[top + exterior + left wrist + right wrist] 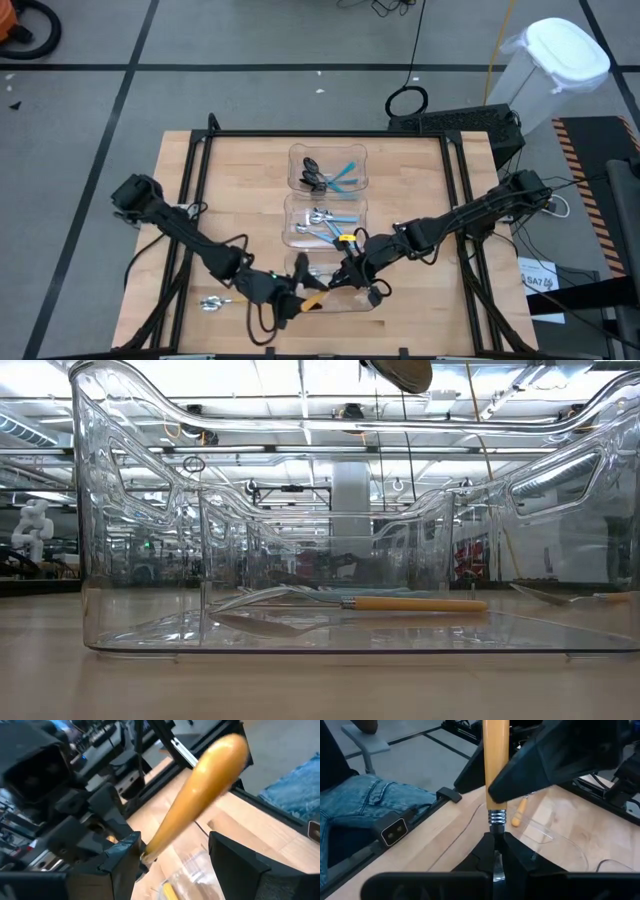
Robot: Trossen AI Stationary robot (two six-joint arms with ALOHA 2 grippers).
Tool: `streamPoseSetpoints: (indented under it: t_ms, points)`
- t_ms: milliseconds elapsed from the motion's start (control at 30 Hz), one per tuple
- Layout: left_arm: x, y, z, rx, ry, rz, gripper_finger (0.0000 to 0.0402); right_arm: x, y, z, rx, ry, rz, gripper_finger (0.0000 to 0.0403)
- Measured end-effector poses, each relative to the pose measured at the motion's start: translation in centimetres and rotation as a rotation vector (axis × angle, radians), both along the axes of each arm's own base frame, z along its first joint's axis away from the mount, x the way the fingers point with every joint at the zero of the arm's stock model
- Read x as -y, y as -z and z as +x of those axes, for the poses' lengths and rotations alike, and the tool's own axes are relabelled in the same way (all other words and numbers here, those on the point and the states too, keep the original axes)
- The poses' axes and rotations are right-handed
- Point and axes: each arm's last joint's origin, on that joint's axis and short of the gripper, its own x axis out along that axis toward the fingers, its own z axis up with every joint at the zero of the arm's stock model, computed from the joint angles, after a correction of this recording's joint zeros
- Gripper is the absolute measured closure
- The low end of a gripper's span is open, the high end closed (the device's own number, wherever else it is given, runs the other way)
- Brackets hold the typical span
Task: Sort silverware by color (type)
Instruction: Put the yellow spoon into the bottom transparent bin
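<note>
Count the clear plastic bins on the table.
3, in one column in the high view: the far bin, the middle bin, and the near bin, which is partly covered. None seems hidden.

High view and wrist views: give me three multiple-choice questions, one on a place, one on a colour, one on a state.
1. The loose spoon lies: A in a bin; B on the table by the left arm; C on the floor.
2. The right gripper holds a spoon whose handle is: A blue; B green; C orange.
3. The left gripper is: A open; B shut on a bin; C shut on a cable.
B, it lies on bare wood; C, orange shows above the shut fingers; A, its fingers stand apart.
</note>
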Motion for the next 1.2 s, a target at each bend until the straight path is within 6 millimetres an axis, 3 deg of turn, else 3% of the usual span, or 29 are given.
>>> streamPoseSetpoints:
  t_ms: [167, 567, 1000, 1200]
  points:
    - [0.5, -0.6, 0.7, -0.036, -0.003, 0.016, 0.0195, -0.2, 0.1, -0.1, -0.008, -0.023, 0.004, 0.0390]
    - [0.0, -1.0, 1.2, -0.014, -0.024, -0.007, 0.0359, -0.3, 0.0, -0.1, -0.008, -0.056, 0.012, 0.0390]
    - [-0.5, -1.1, 1.6, -0.015, 0.005, -0.051, 0.0373, -0.3, 0.1, -0.2, -0.015, -0.055, 0.020, 0.0387]
    - [-0.5, -1.1, 1.6, -0.018, -0.002, -0.055, 0.0375, -0.1, 0.1, -0.1, -0.042, 0.056, 0.046, 0.0342]
